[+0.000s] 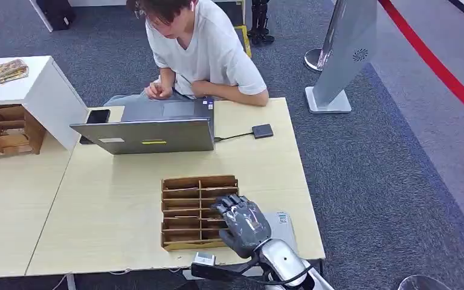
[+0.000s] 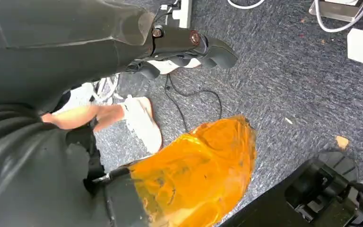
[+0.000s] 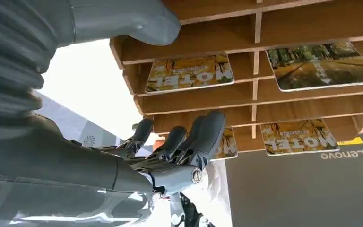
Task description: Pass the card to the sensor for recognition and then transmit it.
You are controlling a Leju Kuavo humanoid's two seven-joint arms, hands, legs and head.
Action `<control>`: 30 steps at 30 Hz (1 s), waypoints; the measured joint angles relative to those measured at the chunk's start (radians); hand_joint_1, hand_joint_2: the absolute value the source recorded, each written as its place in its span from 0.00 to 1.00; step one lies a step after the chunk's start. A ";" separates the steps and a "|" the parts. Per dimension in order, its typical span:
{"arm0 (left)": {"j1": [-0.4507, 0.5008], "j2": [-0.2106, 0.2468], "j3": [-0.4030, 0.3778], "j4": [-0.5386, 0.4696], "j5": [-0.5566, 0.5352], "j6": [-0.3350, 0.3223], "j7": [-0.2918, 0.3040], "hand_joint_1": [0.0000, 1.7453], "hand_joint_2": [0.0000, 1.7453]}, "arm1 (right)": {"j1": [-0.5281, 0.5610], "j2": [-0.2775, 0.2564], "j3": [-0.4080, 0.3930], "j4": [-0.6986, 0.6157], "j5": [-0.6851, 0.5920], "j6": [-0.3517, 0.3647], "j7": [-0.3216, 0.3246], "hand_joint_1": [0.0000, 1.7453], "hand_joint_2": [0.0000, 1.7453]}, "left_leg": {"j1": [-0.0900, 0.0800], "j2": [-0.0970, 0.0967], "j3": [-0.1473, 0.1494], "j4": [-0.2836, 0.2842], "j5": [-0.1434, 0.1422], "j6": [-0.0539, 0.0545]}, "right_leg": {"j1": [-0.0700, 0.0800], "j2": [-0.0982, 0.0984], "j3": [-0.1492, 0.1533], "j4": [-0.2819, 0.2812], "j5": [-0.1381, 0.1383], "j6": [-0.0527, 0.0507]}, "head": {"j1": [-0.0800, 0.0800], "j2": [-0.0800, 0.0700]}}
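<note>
A wooden card rack [image 1: 188, 211] lies near the table's front edge. My right hand [image 1: 241, 225] hovers over its right side, fingers spread. In the right wrist view the rack [image 3: 312, 19] holds several "MOTEL" cards, among them one [image 3: 189, 73] near the thumb and one [image 3: 298, 137] further along. The dark fingers [image 3: 203, 137] reach toward a slot, in front of another card [image 3: 227, 144], and grip nothing. The sensor [image 1: 262, 130], a small black box, sits on the table's far right, cabled to the laptop [image 1: 151, 133]. My left hand [image 2: 189, 45] hangs over the carpet, holding nothing.
A person sits behind the laptop, arms on the table. A black phone [image 1: 97, 116] lies left of the laptop. A second wooden rack [image 1: 6, 130] and a white box [image 1: 42, 90] stand at the left. A grey flat device [image 1: 283, 222] lies beside my hand. A grey panel stand [image 1: 344, 54] is on the floor.
</note>
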 joint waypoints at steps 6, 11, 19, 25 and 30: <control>0.000 0.000 0.000 0.000 0.000 -0.001 0.000 0.00 0.00 | -0.001 0.000 0.000 0.007 -0.001 0.000 0.006 0.36 1.00 | 0.000 0.000 0.000 0.000 0.000 0.000 | 0.000 0.000 0.000 0.000 0.000 0.000 | 0.000 0.000; 0.000 0.000 0.000 0.000 0.000 -0.001 0.000 0.00 0.00 | -0.001 0.000 0.000 0.013 -0.001 0.002 0.007 0.38 1.00 | 0.000 0.000 0.000 0.000 0.000 0.000 | 0.000 0.000 0.000 0.000 0.000 0.000 | 0.000 0.000; 0.000 0.000 0.000 0.000 0.000 -0.002 0.000 0.00 0.00 | -0.003 0.000 0.000 0.023 -0.004 0.005 0.007 0.82 1.00 | 0.000 0.000 0.000 0.000 0.000 0.000 | 0.000 0.000 0.000 0.000 0.000 0.000 | 0.000 0.000; 0.000 0.000 0.000 0.000 0.000 -0.002 0.000 0.00 0.00 | -0.008 0.002 0.000 0.024 -0.010 0.006 0.010 0.83 1.00 | 0.000 0.000 0.000 0.000 0.000 0.000 | 0.000 0.000 0.000 0.000 0.000 0.000 | 0.000 0.000; -0.001 0.000 0.000 0.000 0.000 -0.002 0.000 0.00 0.00 | -0.008 0.002 0.000 0.027 -0.010 0.003 0.010 0.86 1.00 | 0.000 0.000 0.000 0.000 0.000 0.000 | 0.000 0.000 0.000 0.000 0.000 0.000 | 0.000 0.000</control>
